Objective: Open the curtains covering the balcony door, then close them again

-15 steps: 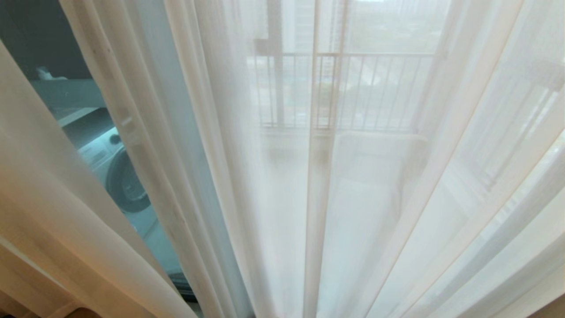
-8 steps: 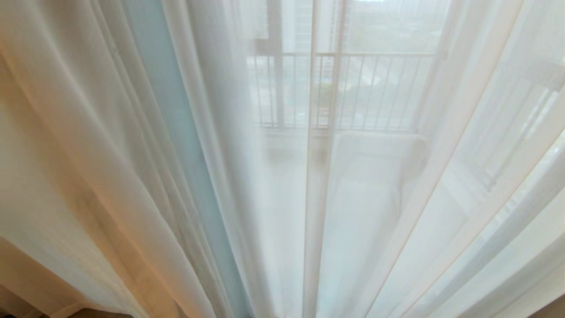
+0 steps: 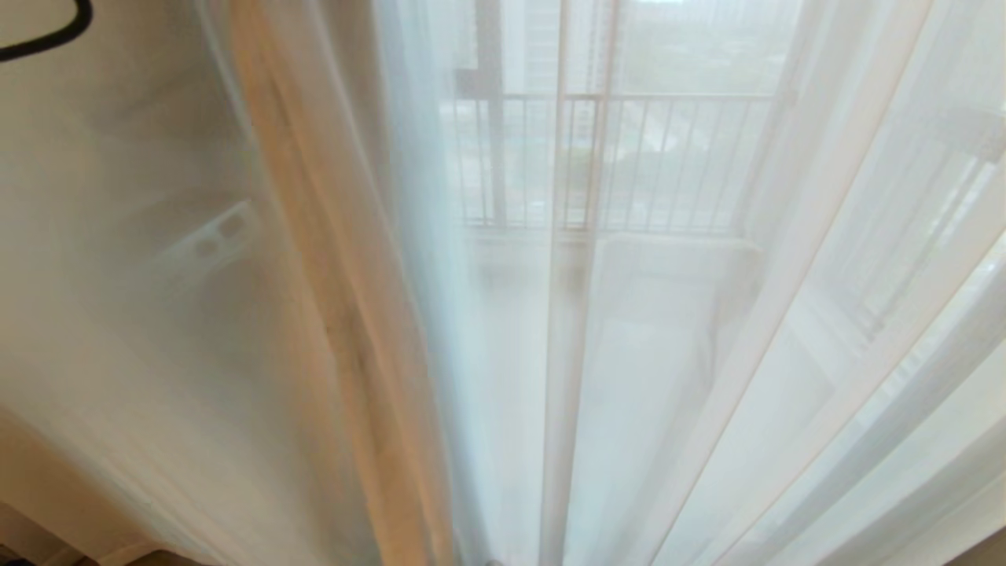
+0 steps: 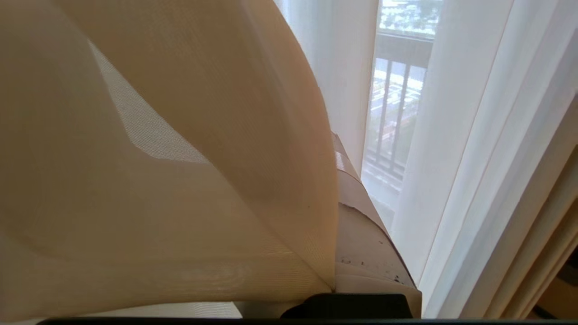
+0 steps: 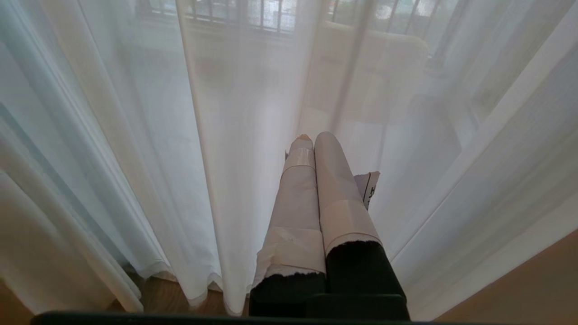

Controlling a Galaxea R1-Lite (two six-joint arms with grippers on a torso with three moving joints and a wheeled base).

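We are pinching a fold of the curtains in our left gripper, jaws closed on the cloth, to draw them over the balcony door. Our right gripper is sitting closed and empty against the hanging folds

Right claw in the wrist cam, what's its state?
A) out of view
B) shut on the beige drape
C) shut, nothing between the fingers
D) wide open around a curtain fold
C: the right claw shows its two taped fingers pressed together with nothing between them, in front of the sheer white curtains.
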